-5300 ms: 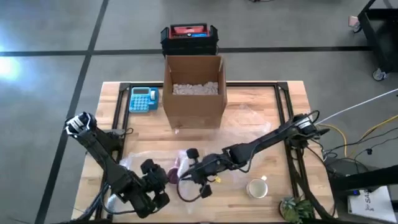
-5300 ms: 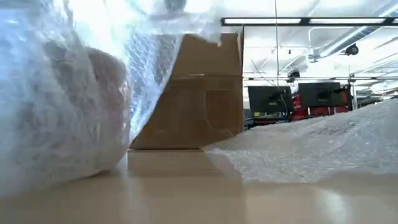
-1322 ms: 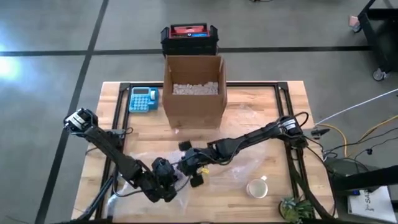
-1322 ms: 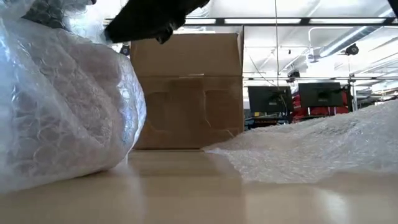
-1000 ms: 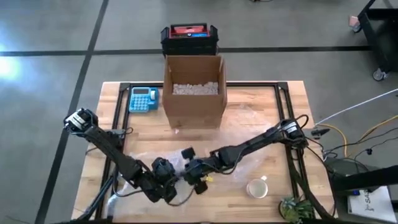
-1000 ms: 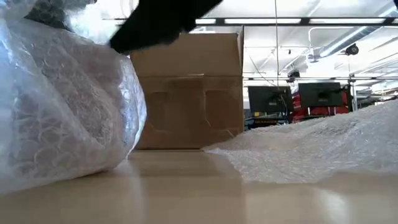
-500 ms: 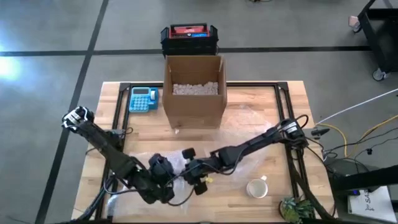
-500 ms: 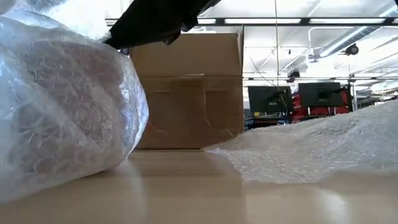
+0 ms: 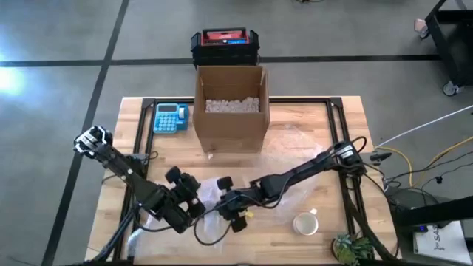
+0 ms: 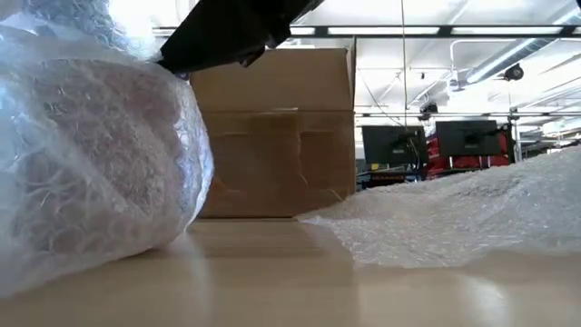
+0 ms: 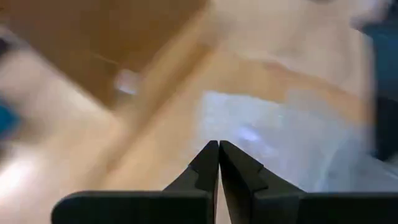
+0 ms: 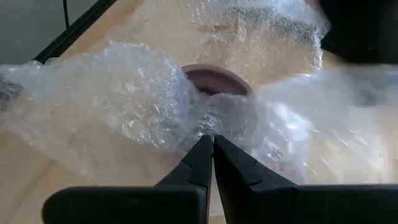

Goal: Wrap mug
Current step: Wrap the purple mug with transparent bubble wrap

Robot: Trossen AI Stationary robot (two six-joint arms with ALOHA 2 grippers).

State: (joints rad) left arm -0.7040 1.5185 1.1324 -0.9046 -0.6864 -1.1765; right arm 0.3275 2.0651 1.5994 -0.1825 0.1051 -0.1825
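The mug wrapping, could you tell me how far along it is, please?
Done: bubble wrap already covers most of the reddish mug. In hand: the right gripper is shut on the wrap at the mug; the left gripper is shut and holds nothing. Left: the mug's rim shows uncovered, so the wrap isn't closed. A second, cream mug sits unwrapped.

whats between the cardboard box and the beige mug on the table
In the high view, loose clear bubble wrap covers the wood between the box and the mug; the right arm crosses over it.
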